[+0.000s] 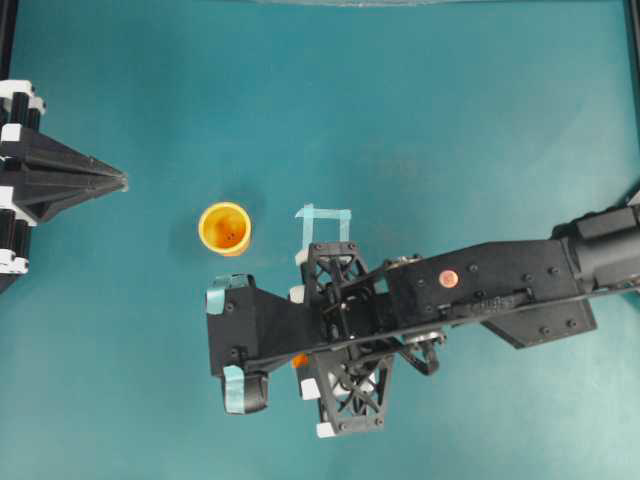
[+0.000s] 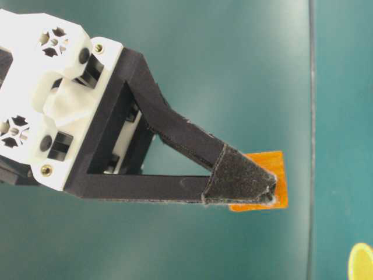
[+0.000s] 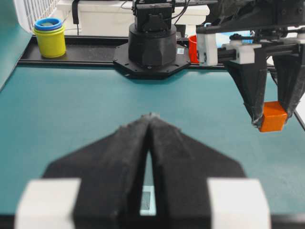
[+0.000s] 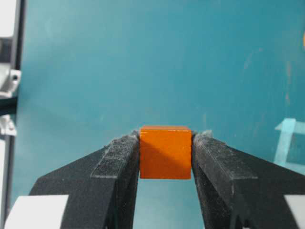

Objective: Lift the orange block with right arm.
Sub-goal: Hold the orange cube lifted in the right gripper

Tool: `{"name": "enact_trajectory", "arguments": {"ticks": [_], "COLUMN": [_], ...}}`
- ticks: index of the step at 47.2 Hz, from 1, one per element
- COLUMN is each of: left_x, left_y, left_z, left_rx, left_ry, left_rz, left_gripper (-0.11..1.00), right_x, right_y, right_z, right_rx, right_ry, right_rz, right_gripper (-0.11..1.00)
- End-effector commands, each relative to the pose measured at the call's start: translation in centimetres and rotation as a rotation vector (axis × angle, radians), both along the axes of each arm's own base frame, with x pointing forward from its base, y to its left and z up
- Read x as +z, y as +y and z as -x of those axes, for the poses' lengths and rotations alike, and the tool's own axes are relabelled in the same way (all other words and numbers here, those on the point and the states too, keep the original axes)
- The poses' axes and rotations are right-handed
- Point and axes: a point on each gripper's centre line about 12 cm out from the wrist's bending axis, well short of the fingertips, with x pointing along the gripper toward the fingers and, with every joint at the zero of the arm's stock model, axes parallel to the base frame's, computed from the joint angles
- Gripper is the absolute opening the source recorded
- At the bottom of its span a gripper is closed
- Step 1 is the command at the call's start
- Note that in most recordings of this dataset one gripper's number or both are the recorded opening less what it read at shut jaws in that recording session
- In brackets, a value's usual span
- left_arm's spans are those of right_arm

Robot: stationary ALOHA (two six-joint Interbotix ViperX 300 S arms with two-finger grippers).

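I've got the small orange wooden cube point(image 4: 165, 151) pinched square between my right gripper's point(image 4: 165, 157) black padded fingers point(image 4: 119, 157), and in the left wrist view it hangs clear of the teal bench point(image 1: 450, 120), toward the right edge. Lift looks nearly done; next, I judge, just hold firm. My arm reaches in level, fingers pointing down. My left gripper point(image 3: 150, 143) sits closed at the left edge.

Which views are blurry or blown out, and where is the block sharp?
Right wrist view: block sharp between the fingers. Table-level view: white mount overexposed, cup blurred. Left wrist view: near left fingers soft.
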Motion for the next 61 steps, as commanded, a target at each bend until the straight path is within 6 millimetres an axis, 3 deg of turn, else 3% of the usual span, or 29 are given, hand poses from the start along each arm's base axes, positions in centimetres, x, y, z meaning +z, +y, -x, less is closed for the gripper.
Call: {"name": "enact_trajectory", "arguments": {"ticks": [1,61], "left_x": [1.07,1.07], "left_y": [0.0,-0.04], "left_z": [-0.25,-0.25], "left_rx": [0.0,-0.002], "left_ry": [-0.026,-0.026], "left_rz": [-0.003,-0.003], "left_gripper": [0.0,0.0], "right_x": [3.33,3.2], "right_y": [-0.15,-0.2], "right_z": [0.37,0.61], "right_rx": [-0.004,-0.005], "right_ry": [-0.078,-0.056], "right_rz": [-0.022,-0.017], "right_gripper": [0.4,0.4]}}
